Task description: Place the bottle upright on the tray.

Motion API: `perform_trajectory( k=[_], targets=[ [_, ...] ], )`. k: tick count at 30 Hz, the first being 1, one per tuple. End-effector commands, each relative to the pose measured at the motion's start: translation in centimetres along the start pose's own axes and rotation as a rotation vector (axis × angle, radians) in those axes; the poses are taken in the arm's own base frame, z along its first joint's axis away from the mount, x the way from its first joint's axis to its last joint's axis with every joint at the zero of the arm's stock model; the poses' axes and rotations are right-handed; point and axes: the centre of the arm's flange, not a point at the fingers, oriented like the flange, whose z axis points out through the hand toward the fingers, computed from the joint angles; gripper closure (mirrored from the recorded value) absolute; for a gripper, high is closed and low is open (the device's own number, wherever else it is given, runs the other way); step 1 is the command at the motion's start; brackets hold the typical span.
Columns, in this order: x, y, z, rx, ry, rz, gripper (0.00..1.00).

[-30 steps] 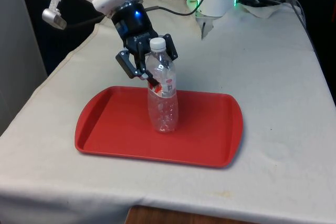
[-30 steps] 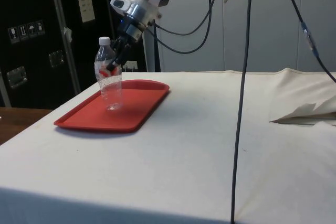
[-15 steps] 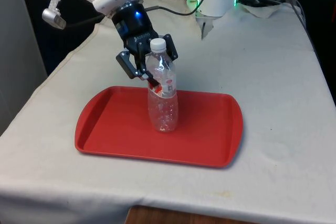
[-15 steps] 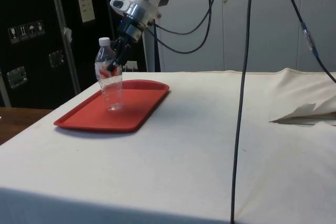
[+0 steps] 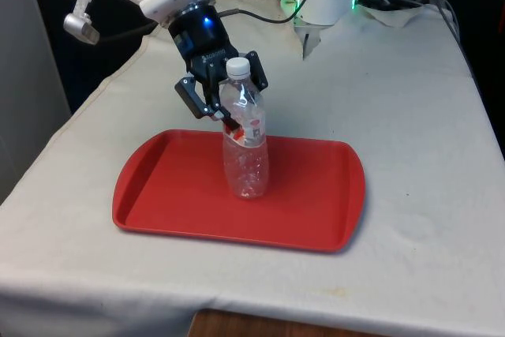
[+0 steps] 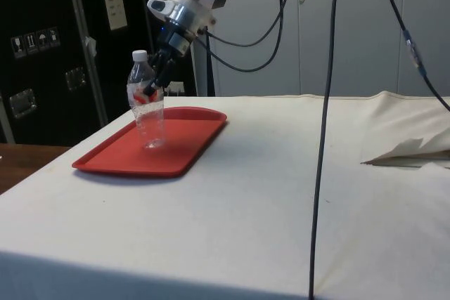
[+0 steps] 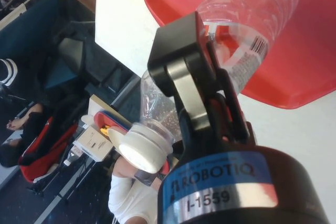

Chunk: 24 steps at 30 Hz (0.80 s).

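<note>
A clear plastic bottle point(image 5: 246, 155) with a white cap and a red-and-white label stands upright, its base on the red tray point(image 5: 308, 211). My gripper point(image 5: 237, 112) comes down at a slant from the far side, fingers closed around the bottle's upper body at the label. In the side view the bottle point(image 6: 148, 114) stands in the middle of the tray point(image 6: 183, 147), and the gripper point(image 6: 152, 88) holds it at the label. In the wrist view one black finger point(image 7: 181, 72) presses against the bottle point(image 7: 252, 14) above the tray point(image 7: 299, 72).
The tray lies near the table's front edge, with bare white cloth point(image 5: 410, 100) around it. Cables and crumpled cloth point(image 5: 394, 1) lie at the far end. Hanging cables point(image 6: 323, 103) cross the side view. A person point(image 7: 26, 129) sits beyond the table edge.
</note>
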Motion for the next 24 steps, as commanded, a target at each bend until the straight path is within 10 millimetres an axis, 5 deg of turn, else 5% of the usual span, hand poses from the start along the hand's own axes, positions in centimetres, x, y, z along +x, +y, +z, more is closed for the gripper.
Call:
perform_trajectory(
  k=[1,4,15,24],
  targets=[
    [0.04,0.03,-0.02,-0.001,-0.001,0.0,0.66],
    [0.04,0.02,-0.02,0.0,0.0,0.0,0.61],
    [0.05,0.01,-0.01,0.0,0.001,-0.001,0.02],
    [0.01,0.02,-0.03,0.001,0.002,0.0,0.0]
  ],
)
